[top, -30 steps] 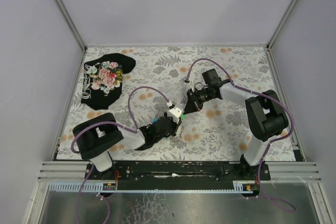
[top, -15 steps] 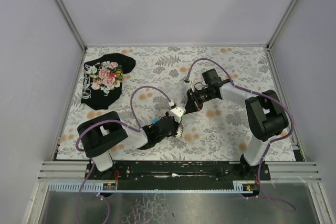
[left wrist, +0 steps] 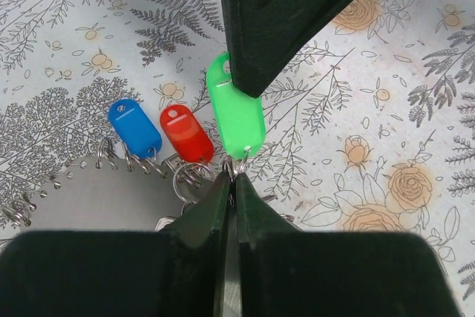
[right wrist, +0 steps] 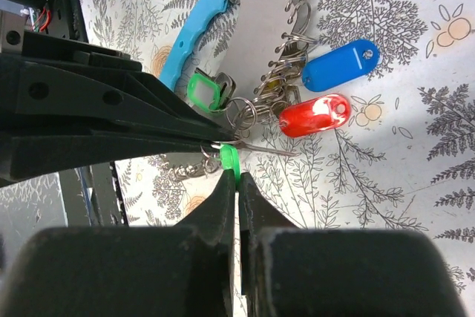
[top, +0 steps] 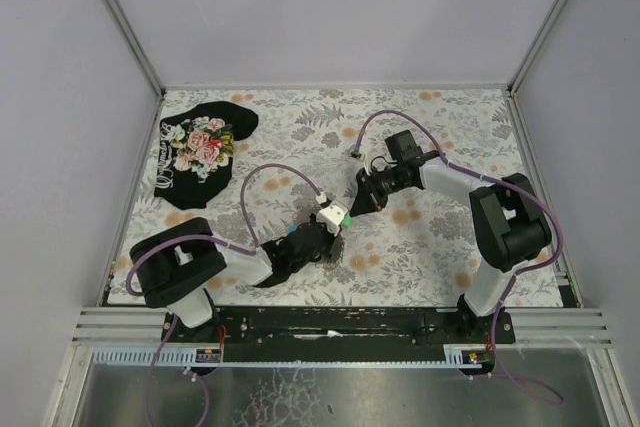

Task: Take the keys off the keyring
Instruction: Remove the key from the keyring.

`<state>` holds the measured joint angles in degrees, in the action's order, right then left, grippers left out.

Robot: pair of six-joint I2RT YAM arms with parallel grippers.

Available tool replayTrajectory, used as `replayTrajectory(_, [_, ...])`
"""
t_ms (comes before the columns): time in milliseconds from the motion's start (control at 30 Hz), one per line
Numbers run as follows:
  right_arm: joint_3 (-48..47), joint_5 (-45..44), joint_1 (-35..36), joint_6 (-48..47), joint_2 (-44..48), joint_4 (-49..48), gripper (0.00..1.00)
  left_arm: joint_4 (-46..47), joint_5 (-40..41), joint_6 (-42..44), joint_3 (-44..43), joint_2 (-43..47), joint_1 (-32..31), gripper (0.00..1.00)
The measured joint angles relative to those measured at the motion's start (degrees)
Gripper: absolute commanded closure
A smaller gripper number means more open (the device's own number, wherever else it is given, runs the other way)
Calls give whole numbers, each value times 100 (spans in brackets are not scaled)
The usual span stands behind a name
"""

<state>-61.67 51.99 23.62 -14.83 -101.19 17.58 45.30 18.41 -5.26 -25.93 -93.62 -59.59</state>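
At the near edge of the tabletop the two arms are bolted, and both are bent inward so that their tips meet near the middle of the floral surface.

The left fingers are pressed shut, with no gap left between them. A small ring at the lower end of the green tag is pinched at their tips.

Just beside and under these fingers the keyring is laid flat. It is seen as a grey plate with a curved light-blue edge, and small wire rings are strung along its rim. The keys are bunched against that rim, among them one with a square green head.

A red tag and a blue tag are spread on the tabletop side by side, left of the green tag in the left wrist view. Each is hung from its own small ring.

Beyond them the right fingers are closed tight on the far end of the green tag, which is stretched between the two arms' tips.

Well apart, at the far left corner, a black cloth with a flower print is spread out.
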Motion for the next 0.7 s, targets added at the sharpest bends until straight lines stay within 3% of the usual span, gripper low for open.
replayTrajectory(167, [2, 221, 0, -186, 59, 127, 71, -249, -214, 140, 129, 428, 0, 100])
replayTrajectory(433, [-17, 826, -166, -1073, 748, 560, 43, -1078, -984, 483, 240, 1816, 68, 100])
replayTrajectory(600, [-396, 1449, -227, -2743, 1169, 1711, 30, -1593, -1722, 562, 236, 2470, 299, 100])
replayTrajectory(700, [-636, 1891, -225, -4131, 1346, 2647, 30, -1836, -2120, 553, 223, 2592, 485, 100])
